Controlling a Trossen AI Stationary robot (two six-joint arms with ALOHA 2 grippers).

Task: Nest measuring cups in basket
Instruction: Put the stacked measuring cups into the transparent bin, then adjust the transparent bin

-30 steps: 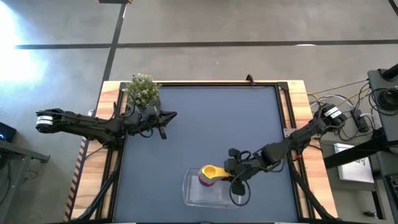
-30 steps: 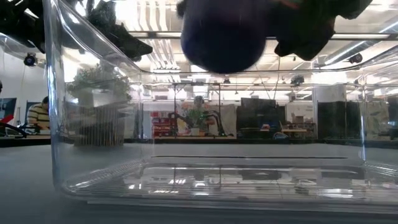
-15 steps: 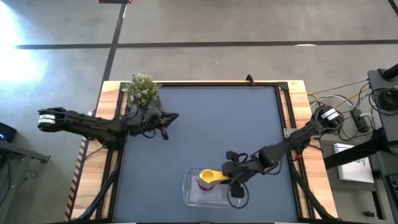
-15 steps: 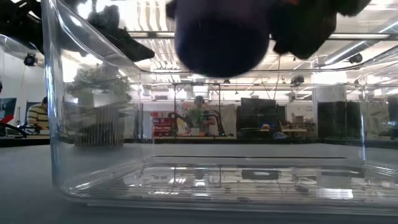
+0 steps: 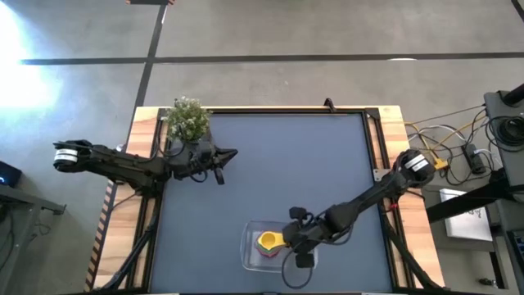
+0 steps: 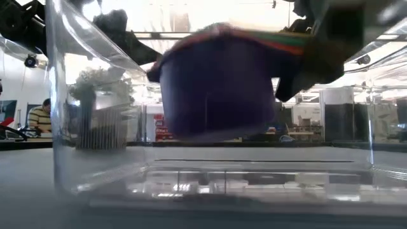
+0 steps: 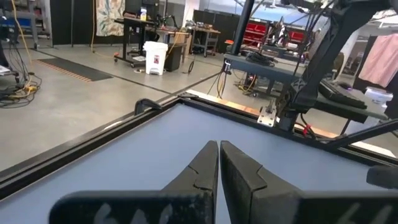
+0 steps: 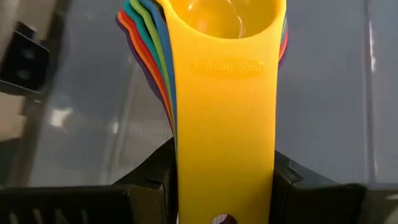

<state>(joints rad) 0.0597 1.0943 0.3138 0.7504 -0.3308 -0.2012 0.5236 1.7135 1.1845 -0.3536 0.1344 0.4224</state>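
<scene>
Right jaws: pinching the flat handles of the stacked cups (image 8: 224, 112), one finger on each side of the yellow handle that lies on top.
Right gripper (image 5: 296, 242): hangs over the clear basket (image 5: 250, 260), near the table's front edge, arm reaching in from the right.
Stack: all the cups appear nested already, yellow uppermost and a large purple one at the bottom; coloured handle edges fan out under the yellow one.
Position of stack: inside the basket's outline, its base hanging above the floor and not yet resting on it.
Left jaws: pressed together, nothing between them.
Left gripper (image 5: 219, 159): waits at the table's (image 5: 270, 156) far left, just beside the potted plant (image 5: 188, 118), well apart from the basket.
Step in hand: judged to be lowering the nested stack into the basket.
Doing it well: the gripper should keep the stack level and come straight down until the purple base meets the floor, then spread the fingers; the bowls sit toward the left half, so the handles need room inside the right wall.
Risk: letting go while the base is still in the air could tip the stack or loosen the nesting.
Low view alone: the gap between the purple base (image 6: 216, 89) and the basket floor (image 6: 254, 184).
High view alone: the stack's place within the rim.
Right wrist view alone: the grip on the handles and the order of colours.
</scene>
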